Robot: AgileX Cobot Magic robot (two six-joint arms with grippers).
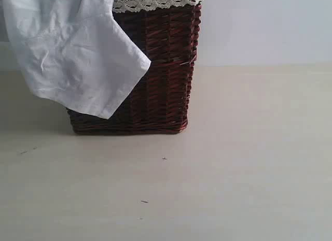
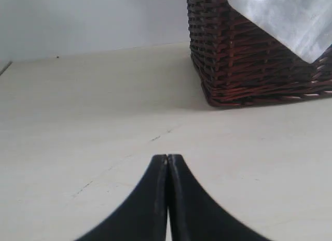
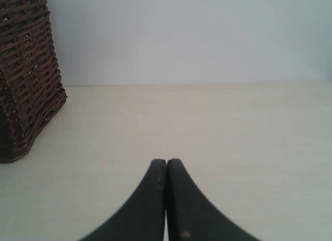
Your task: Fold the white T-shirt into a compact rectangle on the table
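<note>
Both pairs of black jaws are clenched tip to tip and grasp nothing. Each is held well above the broad, pale cream-beige smooth surface (image 1: 249, 173).

The white cotton short-sleeved T-shirt (image 1: 67, 54) is not yet on that surface. It is draped over the rim of the dark red woven wicker basket (image 1: 166, 70), with a creased fold hanging down the basket's side and stopping short of its base. From the left jaws the basket (image 2: 238, 59) stands ahead and off to one side, with the shirt's hanging corner (image 2: 290, 18) below jaw height. From the right jaws only a bare wicker wall (image 3: 26, 70) shows ahead to one side, with no cloth on it, so the left jaws seem better placed for the first grasp.

The step in hand looks to be fetching the shirt out, and the jaws must part before they close in. A good target is the free hanging fold, well below the white lace trim (image 1: 155, 0), which is easy to mistake for shirt. The jaws should pinch cloth only and keep their tips off the wicker. Lifting up and over the rim is likely safer than dragging outward, which could tip or slide the basket. The open surface just ahead of both jaws leaves room to spread the shirt flat.
</note>
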